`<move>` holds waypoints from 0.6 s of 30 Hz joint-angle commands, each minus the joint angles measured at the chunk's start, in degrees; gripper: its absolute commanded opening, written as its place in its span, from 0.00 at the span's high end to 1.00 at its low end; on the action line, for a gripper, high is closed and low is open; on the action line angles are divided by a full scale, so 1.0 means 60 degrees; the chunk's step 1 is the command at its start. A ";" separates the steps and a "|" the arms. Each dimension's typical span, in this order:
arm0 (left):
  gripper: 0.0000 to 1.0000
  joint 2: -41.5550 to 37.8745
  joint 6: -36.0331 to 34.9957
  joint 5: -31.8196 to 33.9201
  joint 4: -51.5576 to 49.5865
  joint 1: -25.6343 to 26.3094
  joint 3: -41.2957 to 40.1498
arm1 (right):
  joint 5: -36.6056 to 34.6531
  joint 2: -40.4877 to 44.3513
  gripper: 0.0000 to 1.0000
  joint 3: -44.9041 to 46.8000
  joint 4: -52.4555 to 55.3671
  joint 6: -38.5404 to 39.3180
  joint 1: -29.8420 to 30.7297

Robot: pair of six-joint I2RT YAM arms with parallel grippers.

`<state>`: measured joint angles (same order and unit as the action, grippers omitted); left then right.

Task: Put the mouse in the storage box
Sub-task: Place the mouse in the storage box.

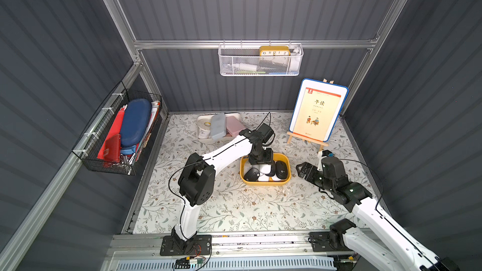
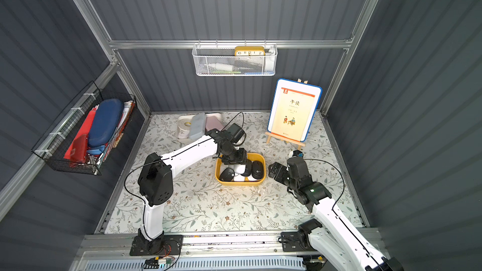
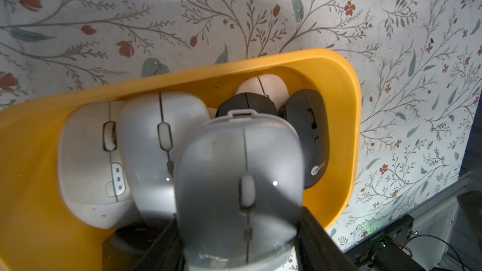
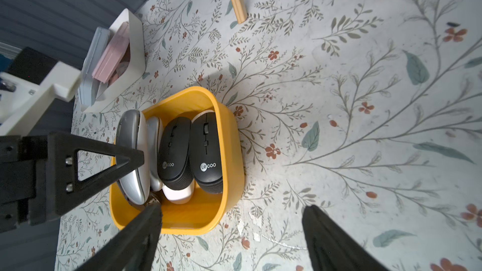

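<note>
Grey mouse (image 3: 240, 178): pinched in left pincer (image 3: 238, 228) over yellow storage box (image 3: 336, 79); best lowered gently before release; right pincer (image 4: 233, 208) spread, empty.

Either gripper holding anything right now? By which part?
The left gripper is clamped on a silver mouse by its two sides, behind the scroll wheel, at the yellow storage box. The right gripper is open and empty.

Right hand (image 4: 233, 207), spread wide, faces the storage box (image 4: 182, 220) full of mice (image 4: 206, 149).
</note>
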<state>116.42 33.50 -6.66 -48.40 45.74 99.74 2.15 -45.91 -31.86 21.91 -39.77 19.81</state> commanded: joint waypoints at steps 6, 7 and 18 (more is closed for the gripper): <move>0.46 0.0497 0.0149 -0.0185 0.0069 -0.0010 0.0122 | 0.0568 -0.0013 0.11 0.0131 -0.0236 -0.0143 -0.0036; 0.46 0.0504 0.0145 -0.0178 0.0083 -0.0004 0.0086 | 0.0618 -0.0003 0.11 0.0134 -0.0231 -0.0139 -0.0036; 0.45 0.0621 0.0207 -0.0220 0.0148 -0.0005 -0.0232 | 0.0988 0.0031 0.11 0.0389 -0.0312 -0.0201 -0.0036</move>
<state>119.00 33.98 -7.33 -47.11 45.74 99.59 6.92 -45.87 -30.33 20.51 -40.51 19.81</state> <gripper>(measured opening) 0.594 0.886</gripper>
